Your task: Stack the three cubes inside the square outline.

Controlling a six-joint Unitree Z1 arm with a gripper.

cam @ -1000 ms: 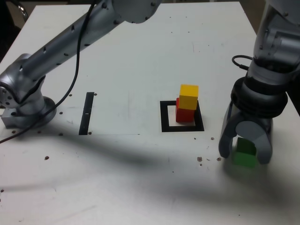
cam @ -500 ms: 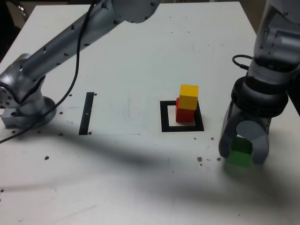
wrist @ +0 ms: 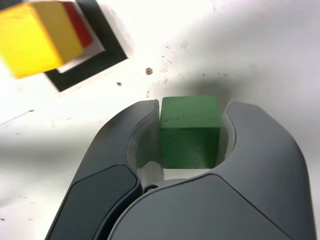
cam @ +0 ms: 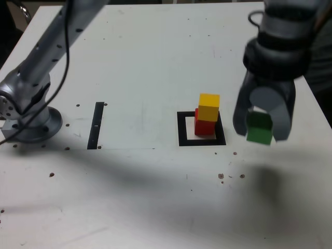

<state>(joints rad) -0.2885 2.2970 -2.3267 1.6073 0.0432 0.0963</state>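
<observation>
Pincer (cam: pixel 261 126) clamps green cube (cam: pixel 258 128), clear of surface (cam: pixel 145 67), at exterior view's right of outline (cam: pixel 182 129) | yellow cube (cam: pixel 208 106) sits skewed on red cube (cam: pixel 204 126) | you risk toppling them if you land off-centre

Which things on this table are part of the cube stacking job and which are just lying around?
Part of the job:
- green cube, clamped in the gripper and lifted off the table
- yellow cube, on top of the red one
- red cube, inside the square outline

Just lying about:
- thin black strip
- dark specks scattered on the white table
</observation>
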